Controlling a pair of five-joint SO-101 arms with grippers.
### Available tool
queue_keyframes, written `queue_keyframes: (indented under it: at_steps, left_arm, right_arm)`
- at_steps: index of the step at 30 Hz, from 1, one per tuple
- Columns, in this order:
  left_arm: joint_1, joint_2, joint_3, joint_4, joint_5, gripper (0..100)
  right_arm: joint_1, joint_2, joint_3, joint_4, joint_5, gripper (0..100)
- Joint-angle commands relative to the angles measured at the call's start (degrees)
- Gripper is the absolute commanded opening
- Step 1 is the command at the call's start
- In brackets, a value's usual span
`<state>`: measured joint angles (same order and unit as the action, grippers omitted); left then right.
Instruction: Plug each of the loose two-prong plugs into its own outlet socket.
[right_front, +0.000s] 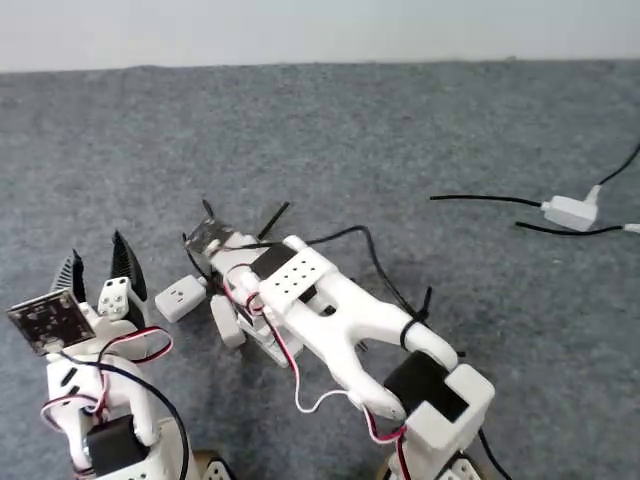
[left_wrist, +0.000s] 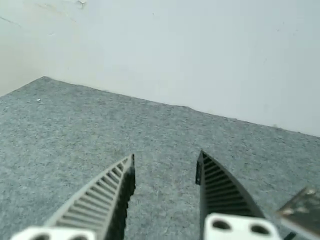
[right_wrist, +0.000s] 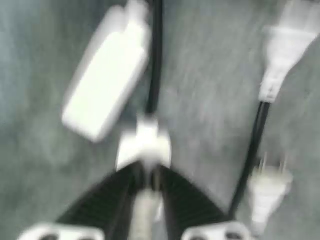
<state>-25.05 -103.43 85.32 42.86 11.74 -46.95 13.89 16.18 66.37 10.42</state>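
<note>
My right gripper (right_wrist: 147, 175) is shut on a white two-prong plug (right_wrist: 144, 145) whose black cord runs away from it. Just past the plug lies a white outlet block (right_wrist: 107, 97). A loose white plug (right_wrist: 270, 187) with two bare prongs lies beside it on a black cord, near another white plug body (right_wrist: 287, 40). In the high view the right gripper (right_front: 208, 238) is low over the carpet's middle, next to a white outlet socket (right_front: 180, 297) and a second white block (right_front: 227, 320). My left gripper (right_front: 97, 250) stands open and empty at the front left, fingers (left_wrist: 115, 190) above bare carpet.
Grey carpet covers the table up to a white wall at the back. A white adapter (right_front: 570, 212) with black cables lies far right. Black cords (right_front: 370, 255) loop around the right arm's middle section.
</note>
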Motion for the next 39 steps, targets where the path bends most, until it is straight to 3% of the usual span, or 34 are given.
queue_keyframes:
  at_steps: [1, 17, 27, 34, 39]
  left_arm:
    - [0.09, -0.88, -0.48, -1.76, 0.7, 20]
    - [0.09, -0.88, -0.48, -1.76, 0.7, 20]
    - [3.16, -0.88, 0.22, -1.67, -1.93, 20]
    - [3.34, -0.88, 0.22, -1.76, -2.37, 20]
    - [3.25, -0.88, 0.31, -1.76, -2.46, 20]
  right_arm:
    - [0.84, 4.09, 1.67, 1.54, -0.35, 0.8]
    - [0.92, 4.09, 0.26, 1.89, -0.26, 0.9]
    - [1.1, 4.09, -13.27, 15.25, 4.57, 0.9]
    - [1.1, 4.09, -13.98, 16.66, 4.66, 1.3]
    - [1.1, 4.18, -13.98, 16.66, 4.66, 14.1]
